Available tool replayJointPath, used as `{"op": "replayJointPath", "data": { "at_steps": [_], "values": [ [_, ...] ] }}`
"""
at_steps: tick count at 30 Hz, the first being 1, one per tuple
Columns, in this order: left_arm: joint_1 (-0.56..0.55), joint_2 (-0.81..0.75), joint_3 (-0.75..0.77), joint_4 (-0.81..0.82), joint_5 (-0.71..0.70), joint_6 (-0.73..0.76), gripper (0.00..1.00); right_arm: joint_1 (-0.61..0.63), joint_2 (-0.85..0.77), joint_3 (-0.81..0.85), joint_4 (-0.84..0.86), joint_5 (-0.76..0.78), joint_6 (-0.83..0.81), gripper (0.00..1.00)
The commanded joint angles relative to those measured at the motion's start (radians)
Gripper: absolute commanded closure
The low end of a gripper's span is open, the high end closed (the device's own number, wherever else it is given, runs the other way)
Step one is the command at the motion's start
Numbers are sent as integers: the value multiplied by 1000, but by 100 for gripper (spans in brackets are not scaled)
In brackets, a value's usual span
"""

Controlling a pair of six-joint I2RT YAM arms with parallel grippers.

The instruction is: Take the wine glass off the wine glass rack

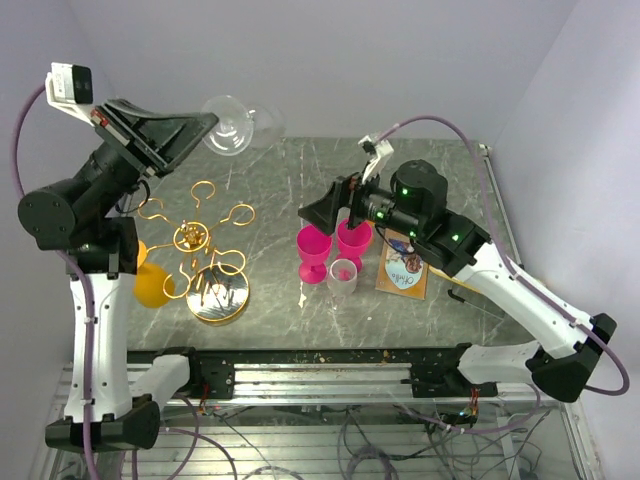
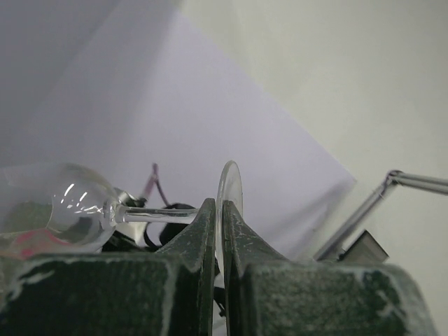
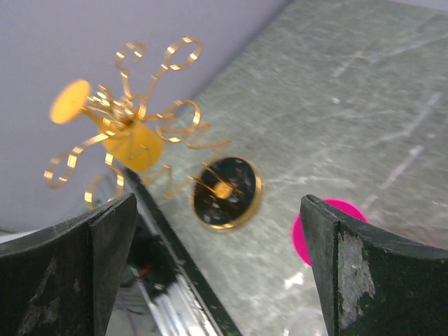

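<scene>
The left gripper (image 1: pixel 208 124) is clamping the glass (image 1: pixel 235 125) by its foot. It is holding the glass sideways in the air above and behind the rack (image 1: pixel 200 255), away from the loops, so the glass is likely off already. The left wrist view is showing what the overhead one is not: the thin foot pinched edge-on between the fingers (image 2: pixel 199 241). The right gripper (image 1: pixel 325 212) is hanging spread wide to the right of the rack, holding nothing, and its own view is showing the rack's shiny base.
</scene>
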Motion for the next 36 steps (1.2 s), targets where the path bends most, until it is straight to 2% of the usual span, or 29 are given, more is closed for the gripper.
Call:
{"op": "replayJointPath", "data": {
  "at_steps": [1, 3, 6, 10, 13, 17, 22, 27, 31, 34, 36],
  "values": [
    [-63, -48, -76, 179, -15, -107, 93, -74, -48, -97, 323, -228, 251, 0],
    [-104, -64, -133, 253, -28, -179, 93, -116, -71, -197, 530, -325, 398, 0],
    [-151, -75, -184, 340, -50, -258, 93, -156, -88, -314, 841, -392, 579, 0],
    [-182, -85, -189, 368, -50, -287, 93, -169, -76, -409, 1107, -421, 746, 0],
    [-184, -102, -192, 368, -53, -295, 93, -170, -75, -454, 1297, -410, 813, 0],
    [-184, -121, -214, 403, -67, -330, 93, -172, -59, -460, 1418, -388, 846, 0],
    [-184, -135, -237, 446, -82, -381, 93, -172, 22, -390, 1583, -432, 918, 2],
    [-184, -128, -254, 519, -80, -438, 93, -173, 155, -275, 1863, -524, 1082, 14],
    [-184, -126, -283, 571, -84, -474, 93, -162, 251, -223, 2084, -519, 1226, 31],
    [-184, -135, -305, 566, -90, -472, 93, -142, 286, -188, 2134, -525, 1280, 38],
    [-184, -138, -312, 554, -84, -460, 93, -119, 293, -164, 2133, -542, 1278, 51]
  ]
}}
